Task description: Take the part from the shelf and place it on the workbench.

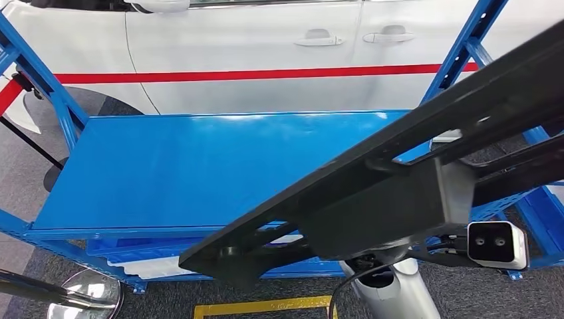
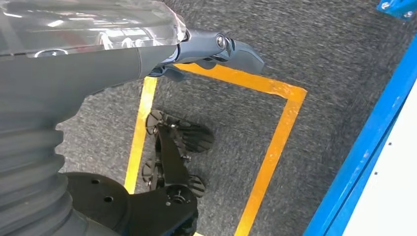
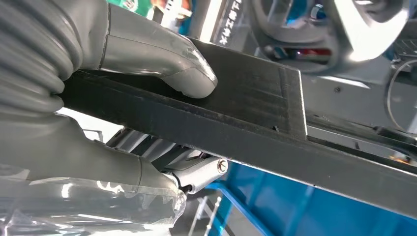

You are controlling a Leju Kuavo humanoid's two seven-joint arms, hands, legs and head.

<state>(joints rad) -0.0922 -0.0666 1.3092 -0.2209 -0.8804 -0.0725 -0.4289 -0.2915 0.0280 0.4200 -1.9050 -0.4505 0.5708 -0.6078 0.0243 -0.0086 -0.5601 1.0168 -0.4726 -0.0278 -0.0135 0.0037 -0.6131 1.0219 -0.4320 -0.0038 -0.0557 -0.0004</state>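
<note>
Long black part (image 1: 372,179) held clear of the blue shelf (image 1: 186,166), running on a slant across the head view from low centre to upper right, above the shelf's front edge. Flat, frame-like, with openings along its length. Right hand (image 3: 123,113) clamped on the part: thick grey thumb (image 3: 162,61) pressed flat on one broad face, darker fingers (image 3: 196,172) wrapped under the opposite side, the part's edge passing between them. Right arm (image 1: 392,286) seen rising from below, beneath the part. Left hand (image 2: 216,51) hanging over grey carpet (image 2: 319,54) marked with a yellow tape outline (image 2: 275,142); fingers open with nothing between them, though the full finger spread cannot be told from this angle. White car door (image 1: 266,53) with a red stripe (image 1: 253,74) standing behind the shelf. Round mirror-like stand base (image 1: 86,292) on the floor at the shelf's near left corner.
</note>
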